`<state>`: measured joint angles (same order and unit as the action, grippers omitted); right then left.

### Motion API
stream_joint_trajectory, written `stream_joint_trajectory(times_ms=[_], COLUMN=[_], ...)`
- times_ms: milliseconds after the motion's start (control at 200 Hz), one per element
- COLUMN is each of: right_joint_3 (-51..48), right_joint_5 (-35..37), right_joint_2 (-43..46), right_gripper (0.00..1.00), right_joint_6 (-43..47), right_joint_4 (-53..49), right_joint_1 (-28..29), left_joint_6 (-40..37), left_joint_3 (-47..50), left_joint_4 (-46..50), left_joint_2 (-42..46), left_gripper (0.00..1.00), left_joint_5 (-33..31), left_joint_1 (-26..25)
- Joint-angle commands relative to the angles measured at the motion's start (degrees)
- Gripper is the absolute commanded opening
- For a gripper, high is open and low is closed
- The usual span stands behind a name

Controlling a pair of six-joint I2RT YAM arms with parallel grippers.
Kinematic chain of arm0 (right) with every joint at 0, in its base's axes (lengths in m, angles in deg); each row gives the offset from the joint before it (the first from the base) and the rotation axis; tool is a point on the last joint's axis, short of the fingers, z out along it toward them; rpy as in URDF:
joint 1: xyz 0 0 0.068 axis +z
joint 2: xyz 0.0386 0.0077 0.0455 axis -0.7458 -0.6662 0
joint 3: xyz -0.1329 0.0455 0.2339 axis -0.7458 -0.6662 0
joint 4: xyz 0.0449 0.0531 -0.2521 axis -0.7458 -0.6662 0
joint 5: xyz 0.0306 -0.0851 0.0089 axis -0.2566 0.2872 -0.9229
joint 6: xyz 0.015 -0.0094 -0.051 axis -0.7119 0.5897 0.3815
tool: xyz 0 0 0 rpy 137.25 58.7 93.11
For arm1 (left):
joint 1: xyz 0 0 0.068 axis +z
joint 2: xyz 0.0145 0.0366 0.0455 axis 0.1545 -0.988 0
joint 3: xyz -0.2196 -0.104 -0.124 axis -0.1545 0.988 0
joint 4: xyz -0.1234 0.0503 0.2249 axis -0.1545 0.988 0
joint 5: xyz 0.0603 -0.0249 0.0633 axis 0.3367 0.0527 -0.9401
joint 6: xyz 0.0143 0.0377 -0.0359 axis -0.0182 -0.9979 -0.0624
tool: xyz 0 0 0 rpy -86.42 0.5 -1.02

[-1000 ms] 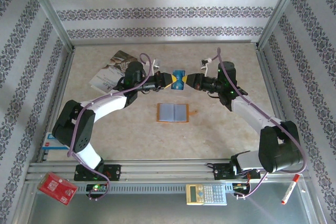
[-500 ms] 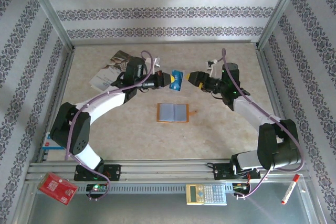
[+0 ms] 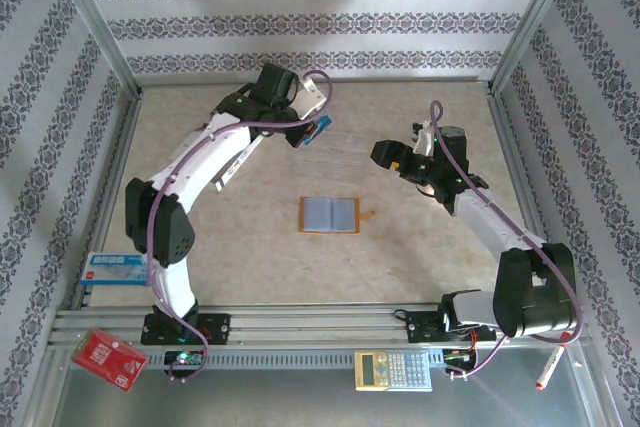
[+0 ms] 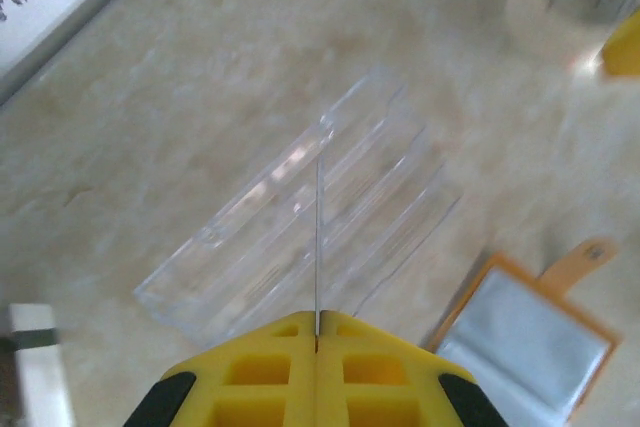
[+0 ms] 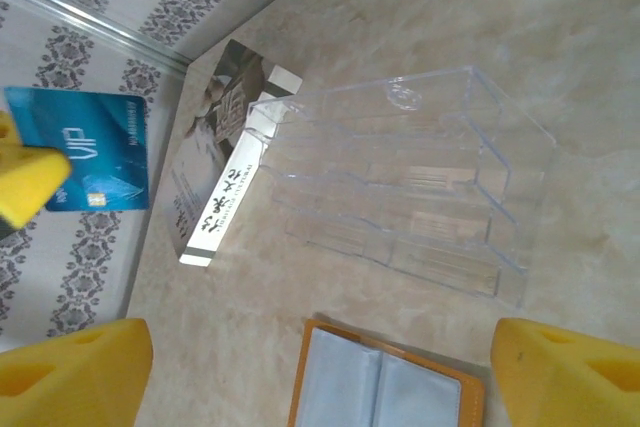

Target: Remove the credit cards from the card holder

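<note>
From above, the card holder (image 3: pixel 329 215) lies open and flat mid-table, with an orange rim and blue-grey pockets. The left gripper (image 3: pixel 306 133), its arm stretched far back, is clamped on a blue card (image 3: pixel 319 129).

At the left wrist, the card (image 4: pixel 318 237) shows edge-on over a clear ribbed tray (image 4: pixel 230 257).

At the right wrist, the right gripper (image 5: pixel 320 377) has its yellow fingers (image 5: pixel 70 372) spread wide above the card holder (image 5: pixel 385 387).

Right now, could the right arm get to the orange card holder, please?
Probably yes: the right gripper is open and empty, and the card holder lies open on the table close by, with nothing between them; the clear tray sits farther back.
</note>
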<state>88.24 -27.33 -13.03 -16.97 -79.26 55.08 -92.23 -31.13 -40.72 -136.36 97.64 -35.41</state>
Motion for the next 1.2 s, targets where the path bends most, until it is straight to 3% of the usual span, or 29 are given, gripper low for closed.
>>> stream_joint_trajectory(times_ms=[0,130,585,724,1199], right_joint_3=[-1.3,-1.7,-2.7,-3.2,-4.8], right_joint_5=[1.9,2.3,0.9,0.6,0.7], right_joint_2=[1.9,2.7,5.6,6.2,7.5], right_gripper=[0.94,0.97,0.97,0.97,0.96], right_joint_6=[2.1,2.1,-0.4,-1.2,-2.8], right_joint_4=[-1.2,-1.2,-2.2,-2.3,-2.2], right_joint_1=[-0.3,-0.4,-0.4,-0.3,0.0], left_joint_6=[-18.8,-26.6,-41.3,-42.9,-44.1], left_joint_3=[-8.0,-15.3,-33.8,-38.9,-38.9], left_joint_4=[17.0,22.2,28.5,29.9,24.0], left_joint_2=[-4.4,-9.8,-24.2,-27.7,-30.0], left_gripper=[0.00,0.00,0.00,0.00,0.00], left_joint_5=[-3.8,-5.2,-3.7,-3.7,-2.8], left_joint_1=[0.5,0.5,1.1,1.9,2.6])
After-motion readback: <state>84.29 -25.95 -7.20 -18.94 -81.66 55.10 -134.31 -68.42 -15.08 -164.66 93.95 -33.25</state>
